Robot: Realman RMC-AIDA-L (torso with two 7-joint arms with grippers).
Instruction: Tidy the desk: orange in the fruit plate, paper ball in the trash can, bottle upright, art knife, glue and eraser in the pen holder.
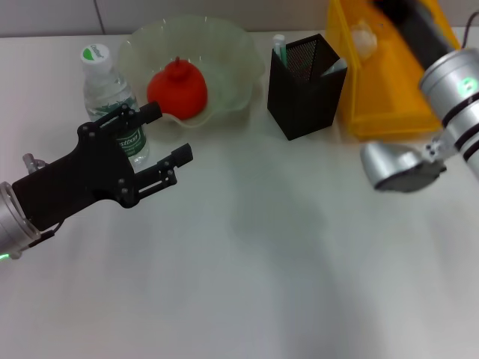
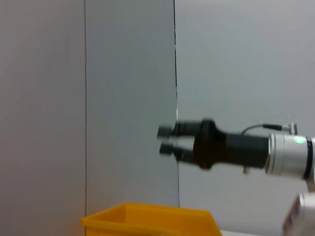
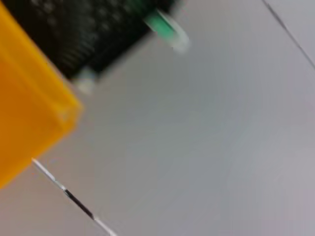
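Head view: take the pen holder as your anchor. It stands on the white desk with a green-and-white stick poking out of its mouth. Just to its right you've got the trash can, paper ball lying inside. Just to its left is the fruit plate with the orange in it, and past that the bottle stands upright. Your left gripper hangs well left of the pen holder, right in front of the bottle, fingers spread and holding nothing. Your right gripper is up above the trash can; its fingers sit slightly apart with nothing between them.
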